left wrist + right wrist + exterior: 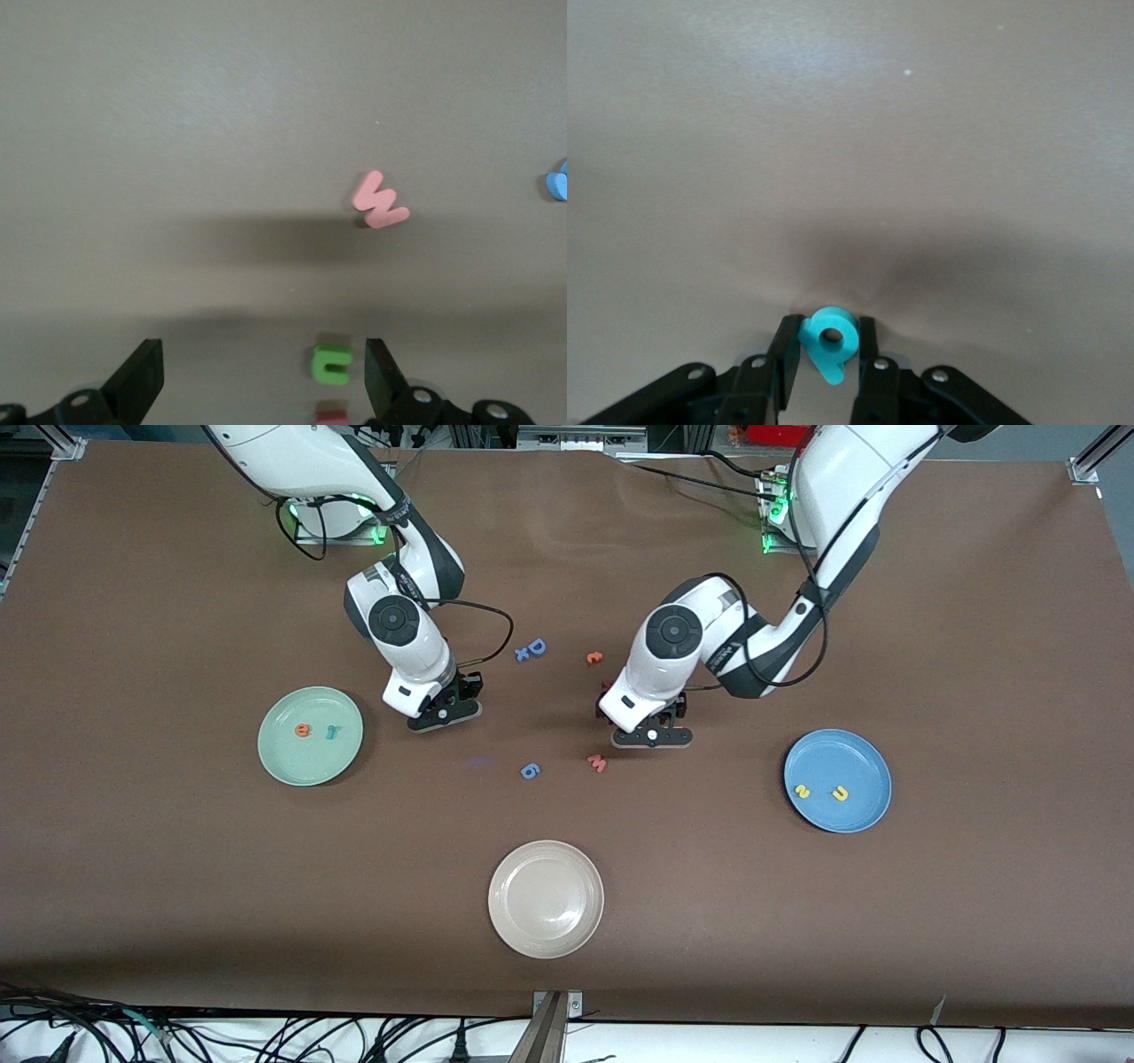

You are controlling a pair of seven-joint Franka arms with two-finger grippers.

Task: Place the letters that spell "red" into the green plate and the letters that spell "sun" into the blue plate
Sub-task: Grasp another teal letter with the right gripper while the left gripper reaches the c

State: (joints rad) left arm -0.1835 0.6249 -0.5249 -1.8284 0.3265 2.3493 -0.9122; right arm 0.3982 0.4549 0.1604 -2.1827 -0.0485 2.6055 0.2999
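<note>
Worktop (pixel 797 921): wide bare brown stretches, edges well clear. Green plate (pixel 275 766) at right arm's end, holding orange e (pixel 303 731) and teal r (pixel 331 732). Blue plate (pixel 864 810) at left arm's end, holding two yellow letters (pixel 803 790). Right gripper (pixel 826 354) low on worktop beside green plate, fingers (pixel 786 350) clenched around teal d (pixel 830 341); thin pinch, could twist out on lift. Left gripper (pixel 257 376) released, hovering above green letter (pixel 332 364); red letter (pixel 331 414) just beside, risk of grabbing both. Salmon w (pixel 381 200) near.
</note>
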